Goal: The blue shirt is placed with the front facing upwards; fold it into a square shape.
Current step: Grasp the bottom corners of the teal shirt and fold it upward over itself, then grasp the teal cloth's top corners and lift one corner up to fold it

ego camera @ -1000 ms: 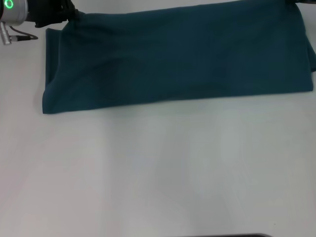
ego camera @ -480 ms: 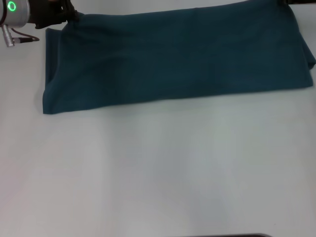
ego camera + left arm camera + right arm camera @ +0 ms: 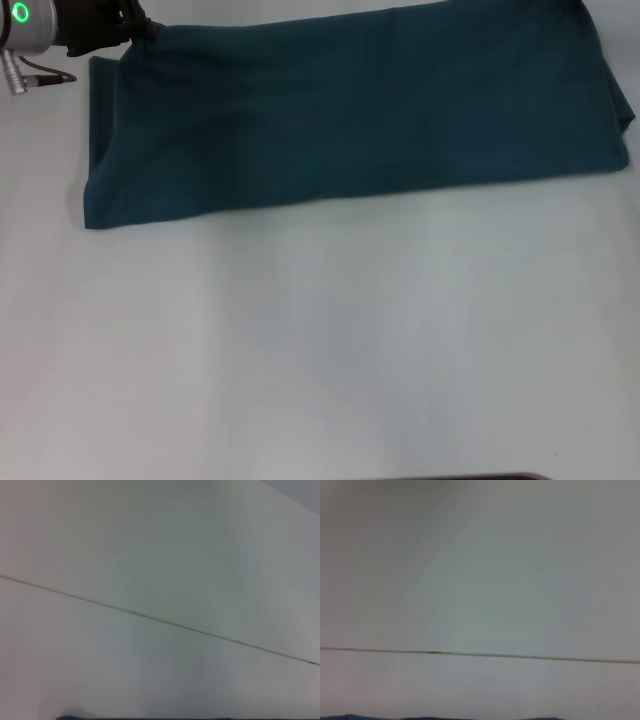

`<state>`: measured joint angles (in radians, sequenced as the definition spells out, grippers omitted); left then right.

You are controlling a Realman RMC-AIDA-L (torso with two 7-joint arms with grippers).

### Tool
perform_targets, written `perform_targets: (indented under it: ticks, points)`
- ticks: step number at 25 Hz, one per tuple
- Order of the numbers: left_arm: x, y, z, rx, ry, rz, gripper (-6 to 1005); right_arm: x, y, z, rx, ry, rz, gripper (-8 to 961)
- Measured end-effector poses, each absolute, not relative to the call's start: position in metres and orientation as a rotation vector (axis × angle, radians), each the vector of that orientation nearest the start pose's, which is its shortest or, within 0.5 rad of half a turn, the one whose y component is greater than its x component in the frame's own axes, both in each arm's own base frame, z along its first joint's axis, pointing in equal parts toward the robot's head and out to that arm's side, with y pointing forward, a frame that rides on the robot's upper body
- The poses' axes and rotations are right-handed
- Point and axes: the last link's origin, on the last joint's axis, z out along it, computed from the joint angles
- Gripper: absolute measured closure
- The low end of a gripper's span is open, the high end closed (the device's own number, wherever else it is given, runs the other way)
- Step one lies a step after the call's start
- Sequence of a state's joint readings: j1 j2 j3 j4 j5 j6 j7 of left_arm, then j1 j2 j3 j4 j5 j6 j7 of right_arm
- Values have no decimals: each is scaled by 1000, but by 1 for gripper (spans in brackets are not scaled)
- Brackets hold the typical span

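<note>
**Shirt in a long band, top of frame**

The shirt [image 3: 350,110] lies along the head view's top, folded into a wide band on the table [image 3: 320,350]. My left gripper [image 3: 120,30] sits at its upper-left corner; I cannot tell whether its jaws are shut. My right gripper is out of view. To fold well, I should lift both corners level. The long axis runs left to right.

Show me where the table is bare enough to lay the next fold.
The white table is bare across its whole near part, below the blue shirt's front edge. A narrow bare strip lies left of the shirt. The far band is crowded: the shirt spans it, with the left gripper at its far left corner.
</note>
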<state>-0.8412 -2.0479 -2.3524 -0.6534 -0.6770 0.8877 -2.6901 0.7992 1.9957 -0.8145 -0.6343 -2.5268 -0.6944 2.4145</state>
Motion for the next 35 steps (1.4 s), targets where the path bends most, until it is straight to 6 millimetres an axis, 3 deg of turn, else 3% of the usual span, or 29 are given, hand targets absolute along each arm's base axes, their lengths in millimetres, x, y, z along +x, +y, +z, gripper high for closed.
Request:
perform_targets:
  ticks: [10,13,26,31,35]
  points:
    - [-246,459,19,-1798,-1643,-406,970,276,473,65,-1886,1154,133,919]
    - [-256,457,26,-1736,-1657,-437,873,277,476,75,-1870,1149,137,701]
    - [-266,445,38,-1706,-1674,-491,401,275,472,94,-1898,1248,168,385]
    - [-263,436,45,-1730,-1686,-537,399,272,461,101,-1949,1281,239,200]
    - [-259,425,50,-1795,-1702,-613,398,270,436,101,-2051,1286,365,33]
